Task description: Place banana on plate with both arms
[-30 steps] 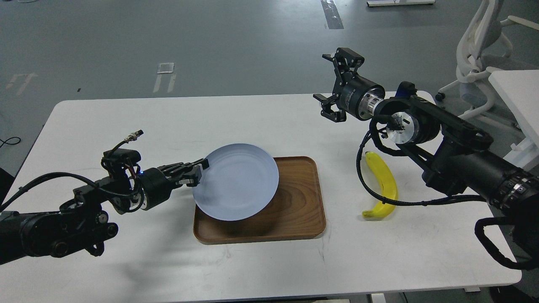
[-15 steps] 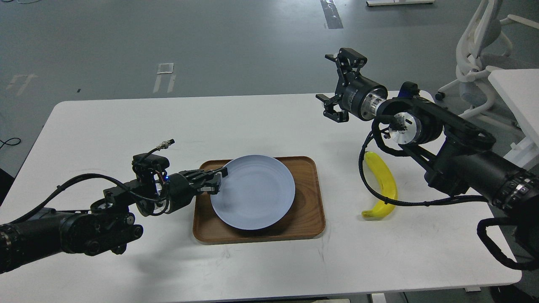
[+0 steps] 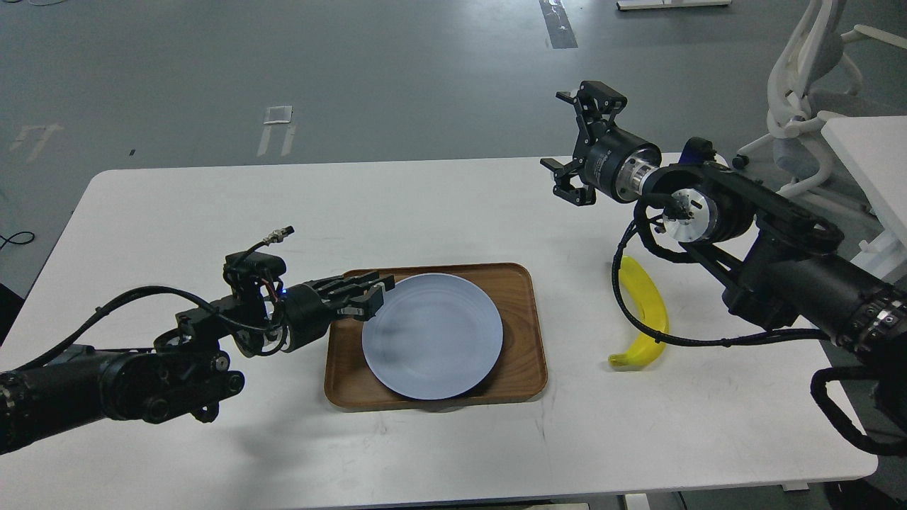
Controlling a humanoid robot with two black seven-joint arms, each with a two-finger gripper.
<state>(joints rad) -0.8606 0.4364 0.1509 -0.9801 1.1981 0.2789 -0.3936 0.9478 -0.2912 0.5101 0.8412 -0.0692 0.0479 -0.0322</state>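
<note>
The pale blue plate [image 3: 434, 338] is over the brown wooden tray [image 3: 524, 319], almost flat, with a shadow under its near edge. My left gripper [image 3: 379, 297] is at the plate's upper left rim, its fingers just starting to open. The yellow banana [image 3: 646, 306] lies on the white table to the right of the tray, and a black cable crosses its lower part. My right gripper [image 3: 579, 142] is open and empty, raised over the far right of the table, well beyond the banana.
The white table [image 3: 212, 212] bears the tray and the banana. A white office chair [image 3: 801, 92] and a second white table edge [image 3: 871, 156] stand at the far right. The right arm's cable loop [image 3: 623, 312] hangs by the banana.
My left gripper has carried the plate to the right and lowered it over the tray. My right gripper has drifted slightly right and stayed open.
</note>
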